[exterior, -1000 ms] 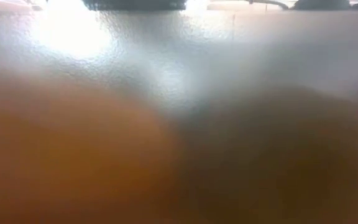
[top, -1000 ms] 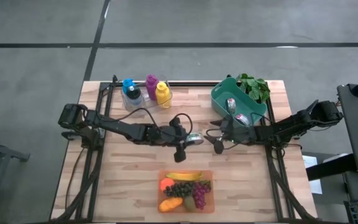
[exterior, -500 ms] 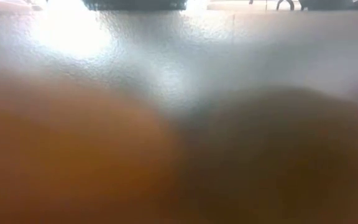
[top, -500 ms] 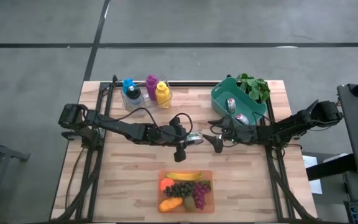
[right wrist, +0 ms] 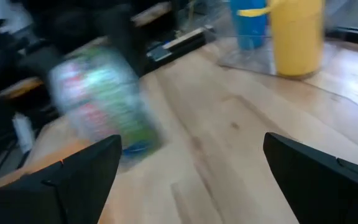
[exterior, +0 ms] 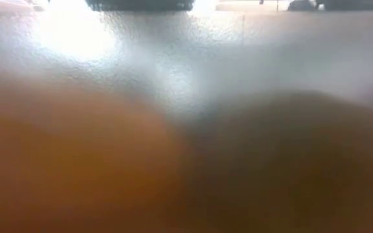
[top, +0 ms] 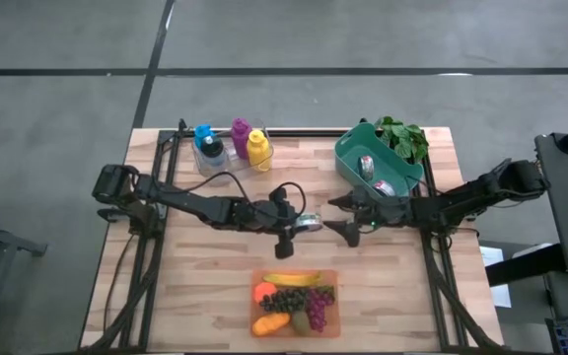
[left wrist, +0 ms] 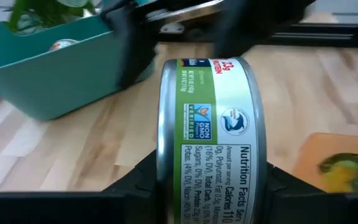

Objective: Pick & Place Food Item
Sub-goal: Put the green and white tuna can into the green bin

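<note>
A short round can with a green label sits on its side in my left gripper above the table's middle; it also shows blurred in the right wrist view as the can. My right gripper is open. It faces the can from the table's right, a short gap away, and touches nothing. An orange tray of fruit lies near the table's near edge. A green bin stands at the far right. My left gripper pinches the can between its two fingers, one on each flat end. The fingers come level from the table's left. The can lies on its side with the labelled wall facing forward, and it appears lifted off the table.
Blue, purple and yellow bottles stand at the far left-centre. Leafy greens stand behind the green bin and cans lie in it. The low view is blocked by a blurred orange mass. Bare wood lies between the grippers and the tray.
My right gripper's fingers have stayed wide apart while it faces the can. My left gripper and the can have stayed where they were.
</note>
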Robot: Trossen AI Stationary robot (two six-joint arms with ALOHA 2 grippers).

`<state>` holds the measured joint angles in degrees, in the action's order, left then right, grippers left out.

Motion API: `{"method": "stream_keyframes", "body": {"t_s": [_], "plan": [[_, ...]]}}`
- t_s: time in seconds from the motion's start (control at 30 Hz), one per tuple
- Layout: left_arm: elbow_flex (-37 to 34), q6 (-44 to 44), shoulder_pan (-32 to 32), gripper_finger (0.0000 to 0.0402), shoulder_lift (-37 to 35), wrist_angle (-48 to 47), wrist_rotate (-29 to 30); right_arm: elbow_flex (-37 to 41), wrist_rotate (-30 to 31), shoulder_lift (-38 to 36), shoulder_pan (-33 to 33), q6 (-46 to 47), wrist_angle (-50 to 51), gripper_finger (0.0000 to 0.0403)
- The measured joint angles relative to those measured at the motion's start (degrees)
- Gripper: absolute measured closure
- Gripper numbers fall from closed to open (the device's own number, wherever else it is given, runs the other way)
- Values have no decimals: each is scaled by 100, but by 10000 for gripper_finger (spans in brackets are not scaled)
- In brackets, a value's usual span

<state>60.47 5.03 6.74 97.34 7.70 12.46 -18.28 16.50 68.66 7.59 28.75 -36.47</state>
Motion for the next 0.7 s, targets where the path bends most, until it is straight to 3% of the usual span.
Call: {"method": "stream_keyframes", "body": {"t_s": [0.2, 0.43, 0.7], "plan": [[0, -38, -21, 271, 4, -1, 67, -7, 100, -774, 0, -263, 836, 13], [0, -75, -17, 271, 2, -4, 1, -7, 136, -1519, 5, -1108, 820, 13], [0, -78, -9, 271, 2, -1, -49, -7, -339, -1163, 7, -2740, -66, 13]]}}
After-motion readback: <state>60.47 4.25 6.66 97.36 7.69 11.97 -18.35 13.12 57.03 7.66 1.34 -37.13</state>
